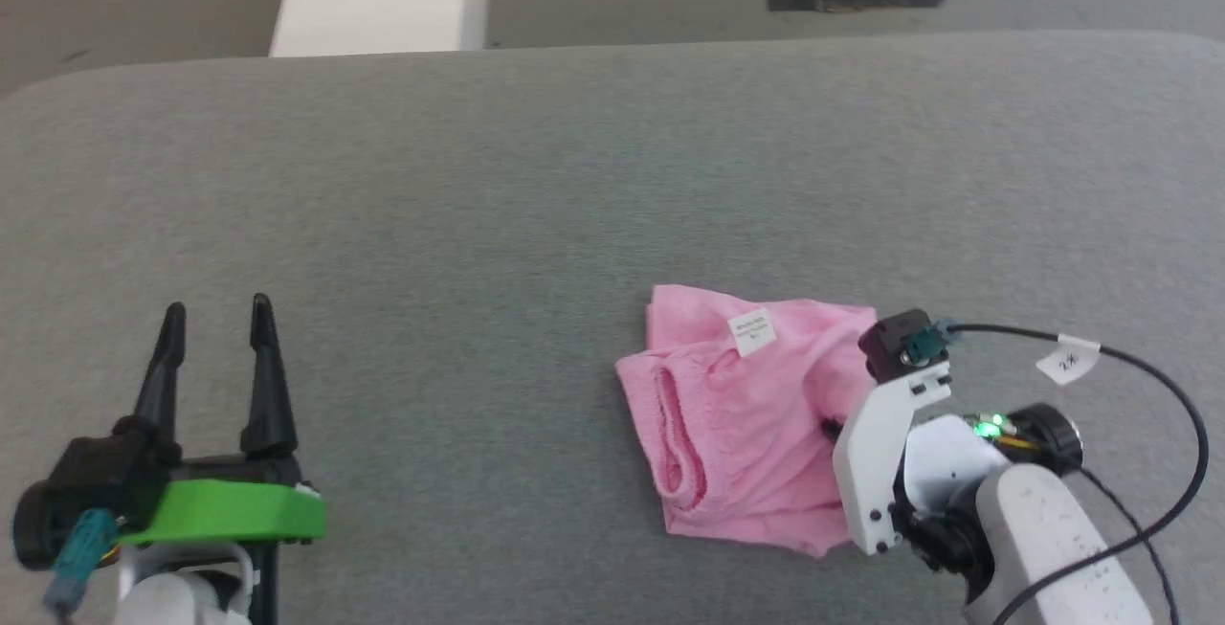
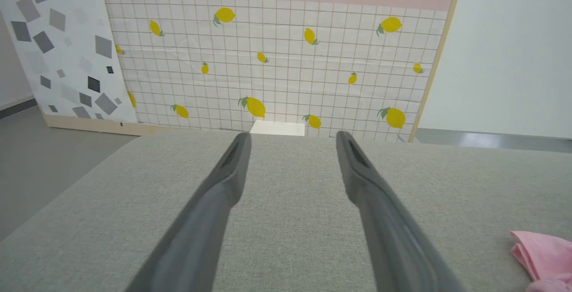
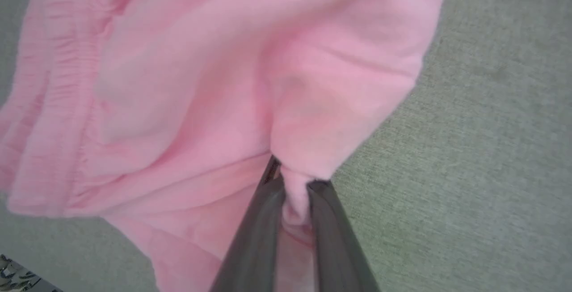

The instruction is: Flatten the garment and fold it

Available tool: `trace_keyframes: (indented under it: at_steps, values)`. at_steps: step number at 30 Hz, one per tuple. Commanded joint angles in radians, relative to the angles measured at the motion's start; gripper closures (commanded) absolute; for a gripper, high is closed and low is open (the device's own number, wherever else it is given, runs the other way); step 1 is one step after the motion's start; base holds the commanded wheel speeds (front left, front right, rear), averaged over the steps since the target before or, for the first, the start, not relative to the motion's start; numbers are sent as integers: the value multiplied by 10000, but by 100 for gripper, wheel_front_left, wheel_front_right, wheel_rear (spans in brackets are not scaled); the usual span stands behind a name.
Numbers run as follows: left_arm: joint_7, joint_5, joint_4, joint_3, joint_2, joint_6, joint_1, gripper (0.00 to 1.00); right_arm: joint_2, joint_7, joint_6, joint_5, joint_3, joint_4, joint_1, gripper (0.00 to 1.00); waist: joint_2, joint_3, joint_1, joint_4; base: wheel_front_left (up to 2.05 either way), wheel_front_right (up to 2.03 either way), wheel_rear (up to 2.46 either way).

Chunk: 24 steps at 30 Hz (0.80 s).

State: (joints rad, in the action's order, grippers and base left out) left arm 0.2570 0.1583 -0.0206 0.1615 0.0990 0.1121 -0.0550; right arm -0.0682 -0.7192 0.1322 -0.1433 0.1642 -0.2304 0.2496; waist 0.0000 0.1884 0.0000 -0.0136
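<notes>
You are pinching a fold of the pink shorts (image 1: 737,414) tight in your right gripper (image 3: 295,175), while your left gripper (image 1: 218,307) is hanging wide open over the table's (image 1: 478,175) near left. The shorts are lying bunched on its near right. They are looking light, thin and limp, so taking them at the waistband (image 1: 675,434) corners is likely the better grip.

garment (image 1: 737,414) on table (image 1: 478,175) (right), left gripper (image 1: 217,309) apart

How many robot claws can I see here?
2. The left gripper is at the head view's lower left, open over the grey table. The right gripper is at the lower right, pinching the pink shorts.
</notes>
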Motion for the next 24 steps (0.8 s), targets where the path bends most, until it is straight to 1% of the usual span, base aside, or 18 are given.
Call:
trace_keyframes:
  at_steps: [1, 2, 3, 4, 7, 9, 11, 12, 14, 19, 24]
  values:
    - [47, 4, -156, 125, 51, -47, 131, 0, -287, -85, -15, -173, 201, 93, 317, 100, 0, 308, 0, -824, 0, 0, 0]
    - [47, 16, -253, 198, 65, -59, 158, 0, -440, -155, -15, -290, 344, 156, 449, 100, 0, 396, 0, -1083, 0, 0, 0]
    - [47, 46, -399, 307, 82, -79, 195, 0, -732, -223, -15, -392, 571, 265, 680, 100, 0, 518, 0, -1487, 0, 0, 0]
    - [47, 77, -476, 381, 92, -88, 220, 0, -879, -276, -15, -478, 722, 306, 803, 100, 0, 584, 0, -1711, 0, 0, 0]
    - [47, 138, -912, 666, 209, -125, 309, 0, -1539, -493, -15, -1020, 1256, 500, 1413, 100, 0, 999, 0, -2707, 0, 0, 0]
    - [41, 158, -1204, 789, 421, -99, 323, 0, -1752, -479, -15, -1472, 1226, 589, 1825, 100, 0, 1367, 0, -3270, 0, 0, 0]
    - [-74, 106, -1513, 781, 700, -61, 242, 0, -2199, -470, -15, -1554, 1330, 603, 2269, 100, 0, 1804, 0, -3664, 0, 0, 0]
    - [-160, 81, -1677, 796, 853, -47, 186, 0, -2303, -395, -15, -1687, 1236, 562, 2495, 100, 0, 2014, 0, -3873, 0, 0, 0]
    - [-356, 89, -1967, 838, 1108, -22, 98, 0, -2653, -306, -15, -1638, 1307, 482, 2903, 100, 0, 2348, 0, -4157, 0, 0, 0]
    - [-959, 100, -2782, 990, 1733, 25, 36, 0, -3133, 183, -15, -1567, 898, -17, 3772, 100, 0, 3180, 0, -4614, 0, 0, 0]
    - [-1490, 148, -3420, 1057, 2201, 60, 90, 0, -3549, 526, -15, -1086, 338, -861, 4367, 100, 0, 3720, 0, -4678, 0, 0, 0]
